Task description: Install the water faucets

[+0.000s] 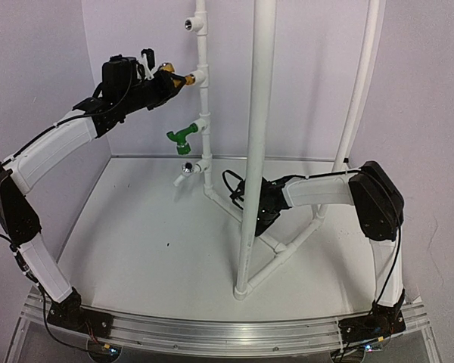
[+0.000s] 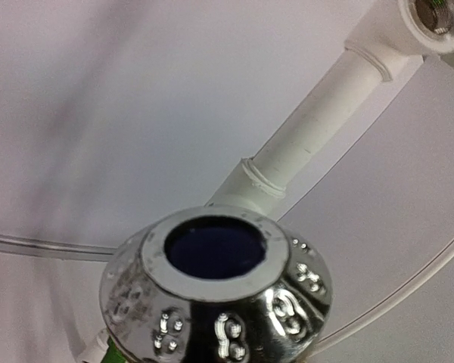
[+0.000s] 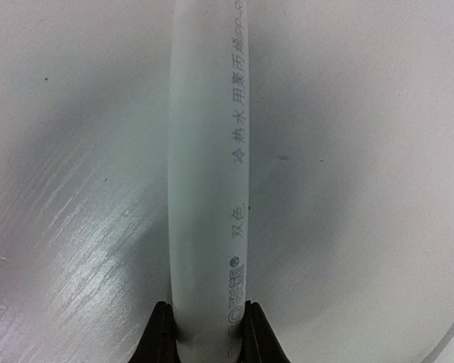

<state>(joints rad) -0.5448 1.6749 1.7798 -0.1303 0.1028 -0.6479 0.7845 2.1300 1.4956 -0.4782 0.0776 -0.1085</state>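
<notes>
Our left gripper (image 1: 169, 79) is at the brass faucet (image 1: 186, 78); we cannot tell whether it grips. The faucet lies level, its thread pointing to 3 o'clock and meeting the tee (image 1: 200, 76). The green faucet (image 1: 183, 137) sits at 6 o'clock below. Our right gripper (image 3: 204, 336) clamps a pipe (image 3: 208, 151).

White table (image 1: 136, 249); white pipe frame (image 1: 291, 246) base rests on it.

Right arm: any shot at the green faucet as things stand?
Probably not as it stands. The right gripper is shut on a low white pipe, while the green faucet sits higher up. It would have to let go first.
</notes>
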